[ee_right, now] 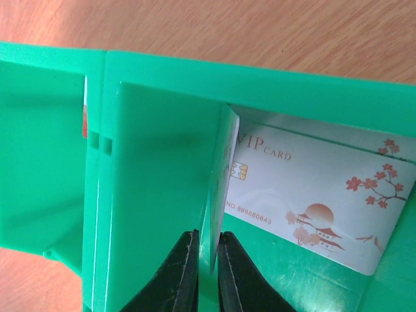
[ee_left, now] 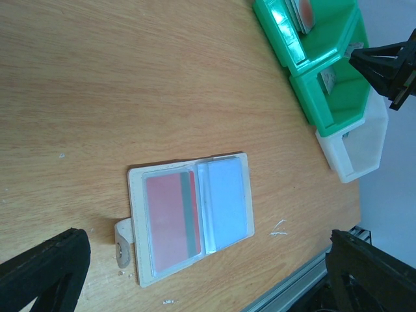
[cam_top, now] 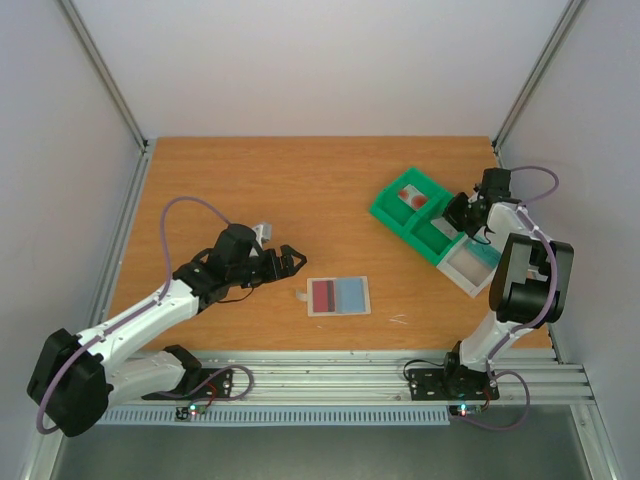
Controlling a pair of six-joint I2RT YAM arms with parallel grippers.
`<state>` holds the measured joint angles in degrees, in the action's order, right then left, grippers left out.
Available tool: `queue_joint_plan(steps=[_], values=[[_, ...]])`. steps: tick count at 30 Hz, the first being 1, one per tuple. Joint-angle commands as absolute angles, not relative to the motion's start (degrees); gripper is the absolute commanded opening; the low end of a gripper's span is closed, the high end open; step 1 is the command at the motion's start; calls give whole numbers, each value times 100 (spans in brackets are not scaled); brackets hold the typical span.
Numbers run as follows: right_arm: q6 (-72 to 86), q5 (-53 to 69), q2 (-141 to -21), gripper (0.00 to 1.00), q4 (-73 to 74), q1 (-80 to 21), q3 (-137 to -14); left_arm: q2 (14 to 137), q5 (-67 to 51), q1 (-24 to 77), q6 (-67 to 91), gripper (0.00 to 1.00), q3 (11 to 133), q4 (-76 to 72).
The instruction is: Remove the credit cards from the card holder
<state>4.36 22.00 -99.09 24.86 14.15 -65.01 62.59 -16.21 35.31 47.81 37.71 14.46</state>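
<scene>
Left fingers (cam_top: 297, 260) gape just left of the card holder (cam_top: 338, 296); well right of it, right fingers (ee_right: 207, 244) are slightly open around a credit card (ee_right: 221, 162).

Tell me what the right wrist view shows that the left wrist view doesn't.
Only right wrist: a thin card standing on edge between the fingers of the right gripper, and a white VIP card lying flat behind it. Only left wrist: the open card holder with a red card and a blue card inside, framed by the wide-open left gripper. Both: the green tray, the wooden table and the right gripper.
</scene>
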Motion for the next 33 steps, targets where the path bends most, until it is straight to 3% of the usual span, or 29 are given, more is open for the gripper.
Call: queue_joint_plan(steps=[1,21,33], values=[[298,1926,-9988,12,2694,1441,-6750,6225,-1590,3498,4799,99,3731,1272],[460,1152,-9877,13,3321,1441,-6956,6012,-1553,3498,4834,99,3548,1370],[690,1194,-9332,18,3692,1393,-6899,6012,-1673,3498,4825,99,3548,1461]])
